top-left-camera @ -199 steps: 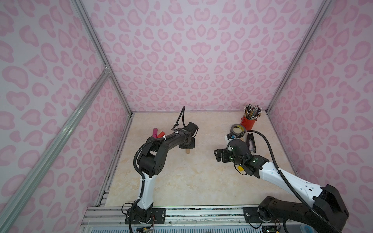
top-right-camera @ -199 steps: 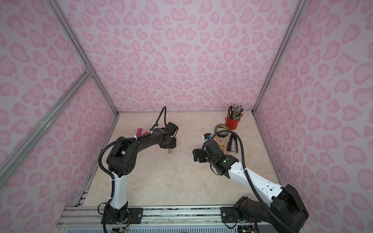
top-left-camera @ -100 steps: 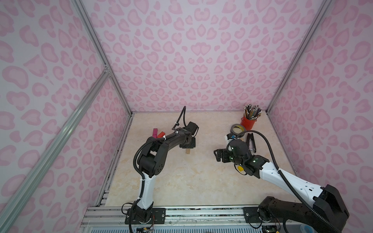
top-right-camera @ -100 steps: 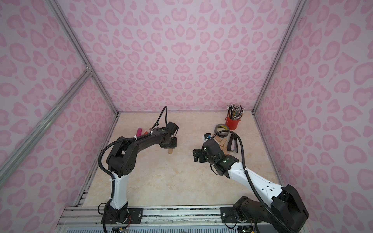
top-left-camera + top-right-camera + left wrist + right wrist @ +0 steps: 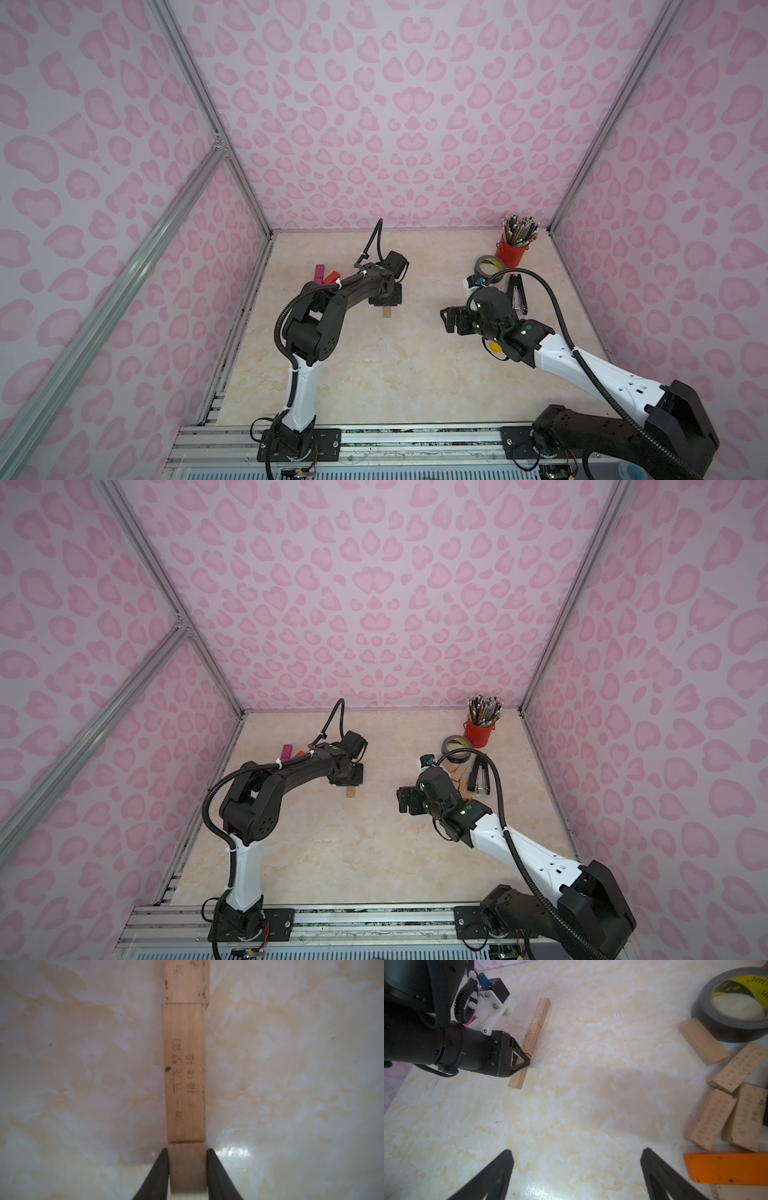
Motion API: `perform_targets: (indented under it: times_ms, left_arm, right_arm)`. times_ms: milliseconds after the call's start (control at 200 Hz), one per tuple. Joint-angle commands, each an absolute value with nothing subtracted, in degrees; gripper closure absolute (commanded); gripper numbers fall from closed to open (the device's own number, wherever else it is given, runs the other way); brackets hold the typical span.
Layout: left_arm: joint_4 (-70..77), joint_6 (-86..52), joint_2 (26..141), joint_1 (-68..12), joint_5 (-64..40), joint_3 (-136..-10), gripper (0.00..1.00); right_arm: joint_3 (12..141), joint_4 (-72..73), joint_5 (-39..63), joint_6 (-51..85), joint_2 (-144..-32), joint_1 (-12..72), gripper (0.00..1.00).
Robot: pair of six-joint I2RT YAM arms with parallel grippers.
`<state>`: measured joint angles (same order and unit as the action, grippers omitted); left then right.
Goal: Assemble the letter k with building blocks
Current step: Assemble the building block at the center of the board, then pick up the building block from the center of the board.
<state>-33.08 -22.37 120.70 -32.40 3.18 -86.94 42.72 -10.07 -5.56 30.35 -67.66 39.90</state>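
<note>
Three light wood building blocks lie end to end in a straight row [image 5: 532, 1036] on the marble table. My left gripper [image 5: 187, 1150] is shut on the nearest wood block [image 5: 187, 1167] of that row, its fingertips pressed on both long sides. In both top views the left gripper [image 5: 386, 299] hangs over the row and only the block's end [image 5: 387, 312] [image 5: 351, 792] shows. My right gripper [image 5: 577, 1167] stands open over bare table, well apart from the row, and shows in both top views [image 5: 451, 322] [image 5: 405, 802].
Several loose wood blocks [image 5: 710, 1120] and an orange block [image 5: 724, 1167] lie by the grey tape roll [image 5: 733, 1007]. A black stapler [image 5: 517, 293] and a red pencil cup [image 5: 513, 251] stand at the back right. Magenta [image 5: 319, 274] and red [image 5: 331, 276] blocks lie behind the left arm.
</note>
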Motion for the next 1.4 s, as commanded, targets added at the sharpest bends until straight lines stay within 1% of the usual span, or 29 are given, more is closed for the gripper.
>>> perform_targets:
  times_ms: [0,481,556,666,721,876,1051,1131,1206,1226,1307,1397]
  left_arm:
    - [-33.40,-22.32,120.92,-32.34,3.92,-87.19,0.67]
    - [-32.87,-21.88,120.67,-32.43,3.16,-87.30,0.65]
    - [-32.87,-21.96,120.41,-32.43,3.24,-87.19,0.61]
    - [-32.65,-22.21,119.74,-32.39,3.09,-87.01,0.48]
    - [-32.31,-22.31,118.92,-32.49,3.00,-86.76,0.44]
    - [-29.96,-22.57,113.72,-32.61,2.30,-85.03,0.42]
    - [-21.92,-20.78,102.23,-33.11,0.23,-79.55,0.36]
    - [-16.92,-19.13,96.02,-33.55,-1.04,-74.95,0.32]
    - [-11.95,-17.82,89.96,-33.68,-3.02,-70.88,0.30]
    - [-10.80,-17.54,88.14,-33.85,-3.22,-69.68,0.30]
    - [-6.35,-15.64,81.53,-34.14,-4.42,-65.24,0.29]
    - [-3.76,-9.31,74.92,-34.26,-9.08,-61.17,0.27]
  right_arm:
    - [42.54,-9.51,-5.62,30.32,-67.59,39.90,0.03]
    - [42.51,-9.42,-5.62,30.35,-67.65,39.90,0.03]
    - [42.51,-9.49,-5.71,30.35,-67.68,39.92,0.03]
    - [42.41,-9.44,-5.87,30.33,-67.49,39.91,0.03]
    - [42.33,-9.54,-6.13,30.33,-67.32,39.91,0.03]
    - [42.42,-11.53,-8.94,31.04,-66.32,38.96,0.03]
    - [43.82,-17.35,-11.77,32.15,-66.98,33.98,0.04]
    - [45.80,-21.04,-11.69,32.17,-69.41,30.56,0.07]
    - [48.44,-24.76,-11.30,31.57,-72.31,27.44,0.15]
    - [49.16,-25.70,-11.19,31.34,-74.92,26.74,0.18]
    - [51.55,-28.22,-10.82,30.61,-79.34,24.29,0.27]
    - [53.70,-29.72,-11.06,30.81,-83.83,22.16,0.35]
